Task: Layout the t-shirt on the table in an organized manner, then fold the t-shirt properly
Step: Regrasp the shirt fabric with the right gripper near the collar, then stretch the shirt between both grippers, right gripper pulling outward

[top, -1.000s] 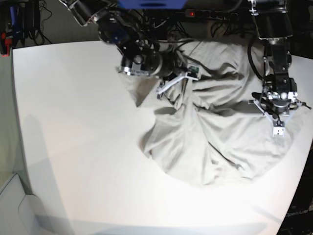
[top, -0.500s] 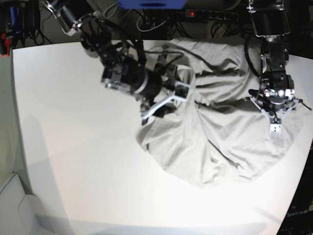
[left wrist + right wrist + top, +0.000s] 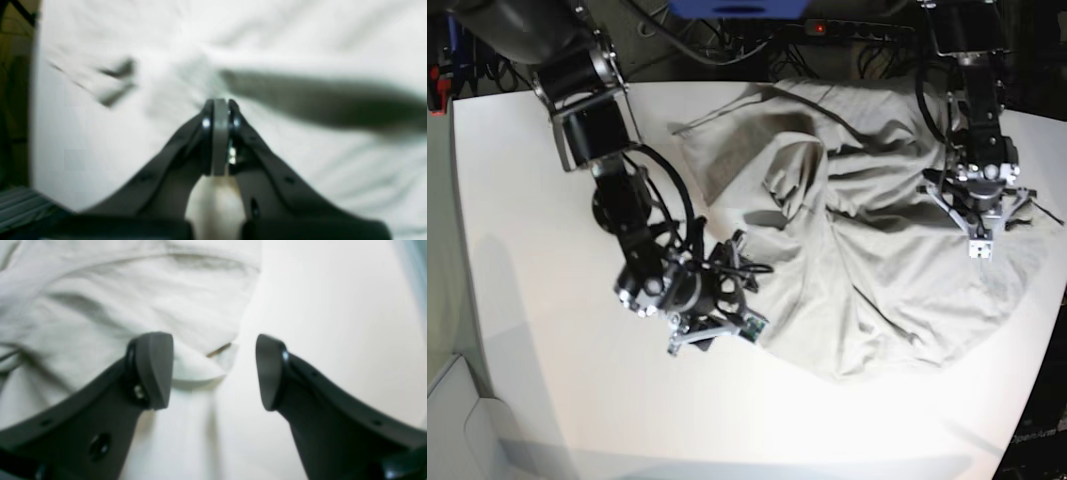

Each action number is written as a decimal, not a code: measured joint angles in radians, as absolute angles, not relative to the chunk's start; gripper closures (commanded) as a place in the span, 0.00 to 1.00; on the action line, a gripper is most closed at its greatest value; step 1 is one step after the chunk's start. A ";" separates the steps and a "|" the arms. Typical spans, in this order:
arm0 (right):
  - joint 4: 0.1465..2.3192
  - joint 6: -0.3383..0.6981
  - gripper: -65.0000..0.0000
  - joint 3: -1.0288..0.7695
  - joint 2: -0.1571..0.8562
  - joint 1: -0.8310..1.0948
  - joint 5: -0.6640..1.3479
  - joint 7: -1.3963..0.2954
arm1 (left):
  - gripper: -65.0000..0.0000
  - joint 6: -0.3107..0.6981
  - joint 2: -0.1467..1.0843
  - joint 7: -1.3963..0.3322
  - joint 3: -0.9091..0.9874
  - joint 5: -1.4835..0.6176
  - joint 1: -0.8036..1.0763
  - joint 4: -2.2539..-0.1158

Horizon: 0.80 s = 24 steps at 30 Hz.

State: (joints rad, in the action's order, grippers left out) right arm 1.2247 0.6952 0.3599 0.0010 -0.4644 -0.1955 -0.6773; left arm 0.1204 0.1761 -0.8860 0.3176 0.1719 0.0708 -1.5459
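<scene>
table [image 3: 547, 380]: white, matte, broad glare across the near half; a soft shadow band ran along its left side. Bare over the left and near parts.
t-shirt [image 3: 877, 250]: light grey-beige, crumpled, spread over the table's right and far side in the base view; deep folds through the middle, near hem rounded toward the front-right edge.
right gripper [image 3: 715, 335]: low at the shirt's left edge, jaws spread wide, nothing between them. Right wrist view showed a folded corner of the t-shirt [image 3: 186, 370] lying just ahead of the gap, bare table [image 3: 333, 323] to the other side.
left gripper [image 3: 980, 243]: over the shirt's right part, jaws pressed together [image 3: 217, 110]; cloth [image 3: 300, 40] filled the blurred left wrist view, couldn't tell whether any fabric was pinched.
room: dark behind the far edge, tangle of black cables [image 3: 757, 40], a power strip [image 3: 857, 28] with a red light, something blue [image 3: 737, 8] at top centre.
floor: pale grey strip left of the table [image 3: 439, 250].
</scene>
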 measured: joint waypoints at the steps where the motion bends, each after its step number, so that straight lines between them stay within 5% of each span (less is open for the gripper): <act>1: 1.179 0.695 0.39 0.352 -0.011 -0.492 -0.196 -0.677 | 1.00 0.121 0.168 -0.887 0.316 0.165 0.073 -1.551; 21: 0.709 0.695 0.40 0.242 -0.052 -0.605 -0.201 -0.437 | 1.00 0.121 0.134 -0.888 0.319 0.171 0.162 -1.702; 24: 0.710 0.695 0.46 0.242 -0.052 -0.606 -0.202 -0.421 | 1.00 0.121 0.119 -0.887 0.319 0.172 0.163 -1.727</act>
